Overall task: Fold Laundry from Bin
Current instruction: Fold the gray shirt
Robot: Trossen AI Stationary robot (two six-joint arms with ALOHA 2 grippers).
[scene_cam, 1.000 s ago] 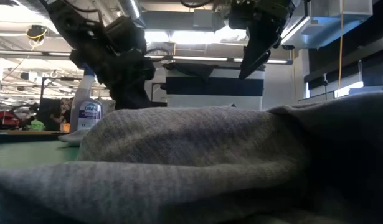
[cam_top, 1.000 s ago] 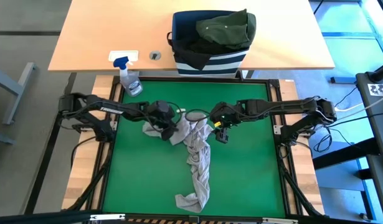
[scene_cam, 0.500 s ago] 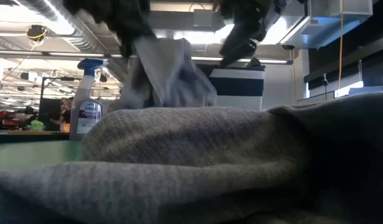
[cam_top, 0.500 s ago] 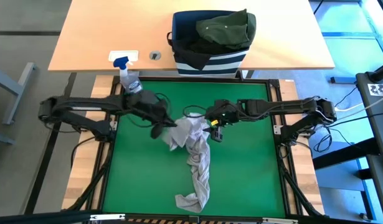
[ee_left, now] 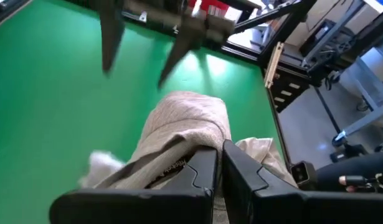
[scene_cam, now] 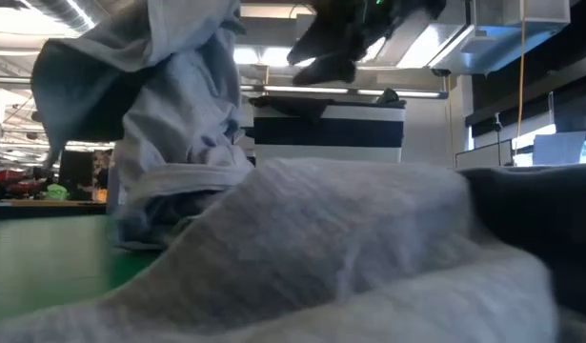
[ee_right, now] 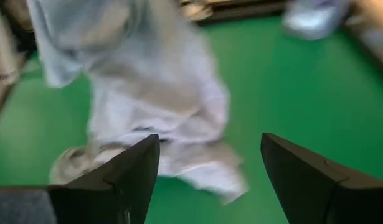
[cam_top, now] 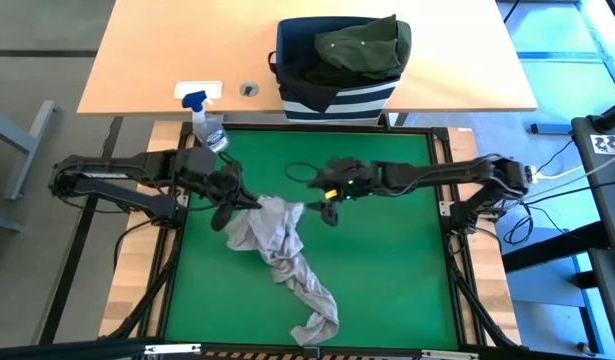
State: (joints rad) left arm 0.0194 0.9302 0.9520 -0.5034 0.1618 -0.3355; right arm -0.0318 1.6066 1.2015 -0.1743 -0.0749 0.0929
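The light grey garment (cam_top: 277,240) lies bunched on the green mat (cam_top: 387,270), trailing toward the near edge. Its far left end is raised, as the low view (scene_cam: 169,114) shows. My left gripper (cam_top: 227,207) is shut on that end. My right gripper (cam_top: 327,207) hovers open and empty just right of the garment, which shows ahead of its fingers (ee_right: 147,81). The navy striped bin (cam_top: 337,95) stands on the wooden table beyond the mat. The dark olive garment (cam_top: 365,45) lies on top in it, with black cloth (cam_top: 307,72) beneath. My left gripper pinches a bunched fold of the grey garment's far left end (ee_left: 197,140) between its two fingers. The fingers slant down from the table's left. That end is lifted off the mat and hangs slack below the fingers; the rest (cam_top: 312,310) lies on the mat.
A clear spray bottle with a blue nozzle (cam_top: 209,128) stands at the mat's far left corner, close behind my left arm. A dark frame (cam_top: 442,200) borders the mat. Bare mat lies to the right and near left of the garment.
My left gripper has moved toward the table's left edge and up, having shut on the grey garment. The garment's far end has been lifted and dragged left, while its near end has stayed about where it was. My right gripper has drifted left.
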